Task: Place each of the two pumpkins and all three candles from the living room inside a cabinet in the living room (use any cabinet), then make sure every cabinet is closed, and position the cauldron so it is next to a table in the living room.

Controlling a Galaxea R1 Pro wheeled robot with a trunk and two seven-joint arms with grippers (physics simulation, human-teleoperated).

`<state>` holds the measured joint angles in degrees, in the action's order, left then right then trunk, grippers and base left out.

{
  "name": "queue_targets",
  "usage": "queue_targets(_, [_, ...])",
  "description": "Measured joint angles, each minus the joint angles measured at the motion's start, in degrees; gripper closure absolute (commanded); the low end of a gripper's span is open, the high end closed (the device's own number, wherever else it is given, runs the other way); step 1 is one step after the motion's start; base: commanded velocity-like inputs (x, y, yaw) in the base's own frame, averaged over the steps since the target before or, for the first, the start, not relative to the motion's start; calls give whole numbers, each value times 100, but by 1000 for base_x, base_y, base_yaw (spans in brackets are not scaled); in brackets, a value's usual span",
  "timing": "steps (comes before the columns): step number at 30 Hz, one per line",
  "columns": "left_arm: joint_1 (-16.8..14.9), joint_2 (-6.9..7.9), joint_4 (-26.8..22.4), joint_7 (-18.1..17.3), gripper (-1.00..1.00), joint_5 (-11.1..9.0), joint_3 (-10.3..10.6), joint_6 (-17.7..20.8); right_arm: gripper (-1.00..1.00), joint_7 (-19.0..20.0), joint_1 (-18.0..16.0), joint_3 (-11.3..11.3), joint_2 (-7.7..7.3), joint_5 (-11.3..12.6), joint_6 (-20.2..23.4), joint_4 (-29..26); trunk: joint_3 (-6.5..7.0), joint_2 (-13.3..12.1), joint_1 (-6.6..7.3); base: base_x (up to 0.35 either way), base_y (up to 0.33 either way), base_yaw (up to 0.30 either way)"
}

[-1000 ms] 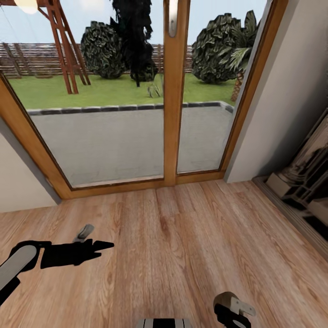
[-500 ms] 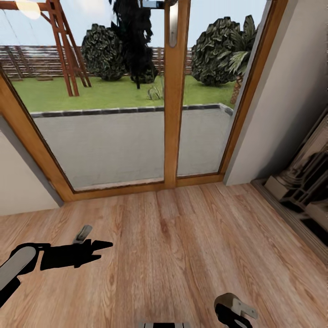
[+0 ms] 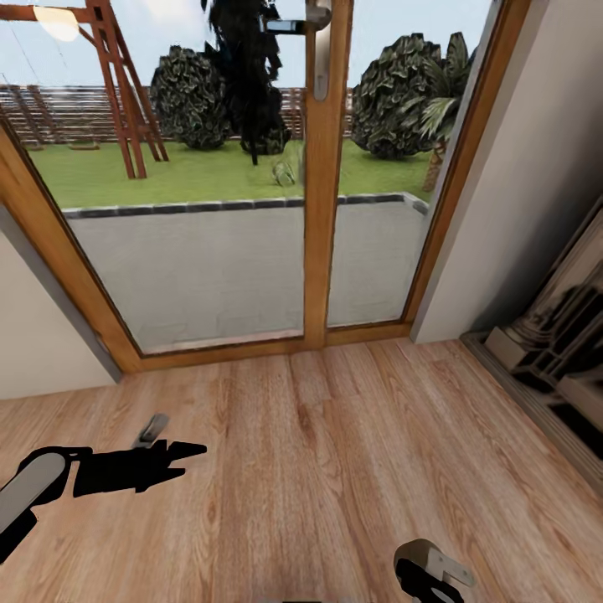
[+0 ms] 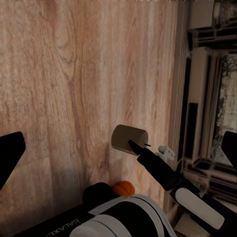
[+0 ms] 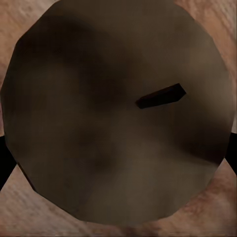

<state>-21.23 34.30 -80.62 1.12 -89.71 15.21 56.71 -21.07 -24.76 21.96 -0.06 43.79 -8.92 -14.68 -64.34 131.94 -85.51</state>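
Observation:
My right gripper (image 3: 425, 564) sits at the bottom edge of the head view, shut on a pale candle (image 3: 414, 553). The right wrist view looks straight at that candle's round top (image 5: 113, 123) and dark wick, with the fingers dark at its two sides. In the left wrist view the same candle (image 4: 129, 139) hangs over the wood floor on the right arm. A small orange pumpkin (image 4: 123, 187) shows below it, next to a dark round shape I cannot identify. My left gripper (image 3: 182, 437) hovers low at the left, open and holding nothing.
A wood-framed glass patio door (image 3: 322, 209) stands straight ahead, with a garden behind it. A pale wall (image 3: 519, 167) closes the right side, and an ornate fireplace-like structure with column bases stands along it. Wood floor (image 3: 318, 452) stretches between.
The whole head view has shifted down a little, bringing the door handle into sight, so the camera moved. Both arms hold the same pose, and the candle stays in the right gripper.

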Motion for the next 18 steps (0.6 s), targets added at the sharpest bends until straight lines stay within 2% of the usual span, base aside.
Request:
queue_targets(5, [0,-1,47,-5,-100,-8,-4,0,100,-3,0,-3,-1,4,-1,1,90,-201,110,-69,186,0])
queue_targets(12, [0,-3,66,8,-100,9,-12,0,100,-9,0,-1,1,-3,-6,-7,215,-481,264,-5,22,0])
queue_targets(18, [-32,11,717,75,-100,109,3,-18,100,-16,0,-2,2,-6,-32,-8,323,-722,396,0,0,0])
